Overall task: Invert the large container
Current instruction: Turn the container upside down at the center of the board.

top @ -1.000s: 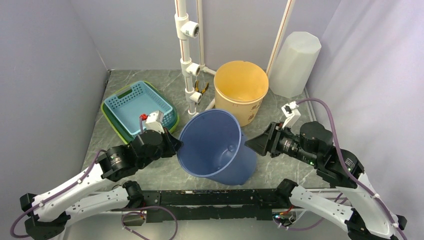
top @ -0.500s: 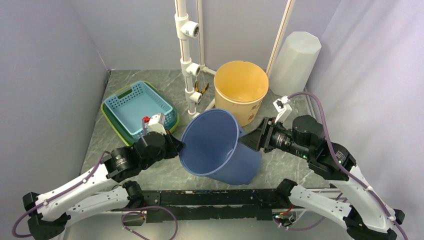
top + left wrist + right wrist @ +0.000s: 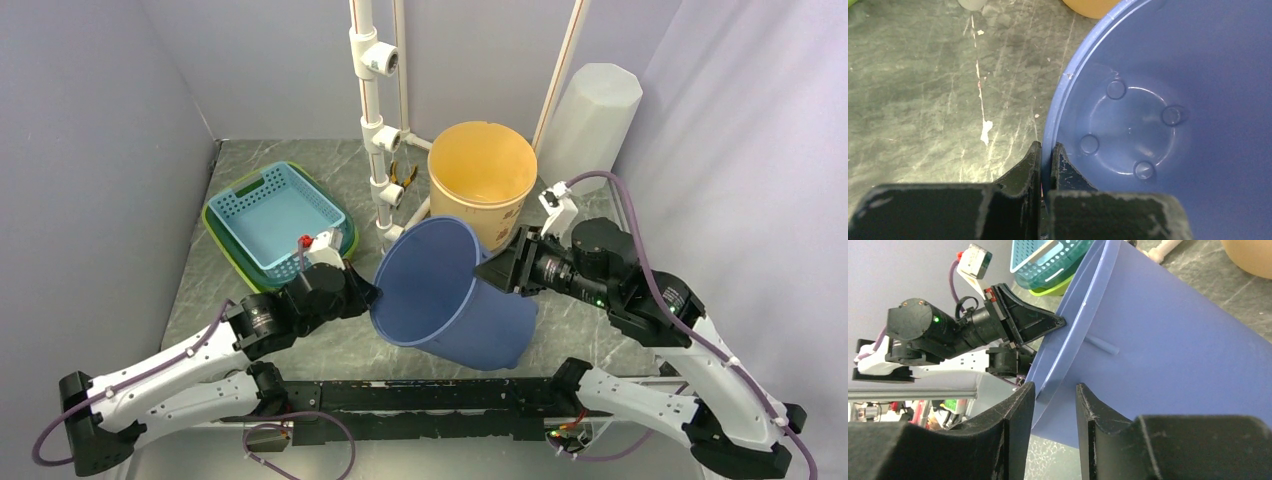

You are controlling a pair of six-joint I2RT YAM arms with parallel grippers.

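The large container [image 3: 450,300] is a blue bucket, tipped on its side with its mouth facing left and up. My left gripper [image 3: 372,293] is shut on its left rim, one finger inside and one outside; the left wrist view shows this grip [image 3: 1046,150] and the bucket's dimpled floor [image 3: 1138,125]. My right gripper [image 3: 487,270] sits at the right rim. In the right wrist view its jaws [image 3: 1054,390] straddle the rim flange of the bucket [image 3: 1173,340] with a gap still showing, so it is open. The left gripper [image 3: 1060,320] shows across the rim.
An orange bucket [image 3: 482,180] stands upright just behind the blue one. A teal basket [image 3: 280,210] nested in a green one sits at the back left. A white pipe stand [image 3: 375,120] rises at the back centre, and a white faceted bin [image 3: 590,115] stands at the back right.
The blue bucket has tipped further and shifted right with the left gripper. The right gripper has moved left onto the rim and its jaws have narrowed.
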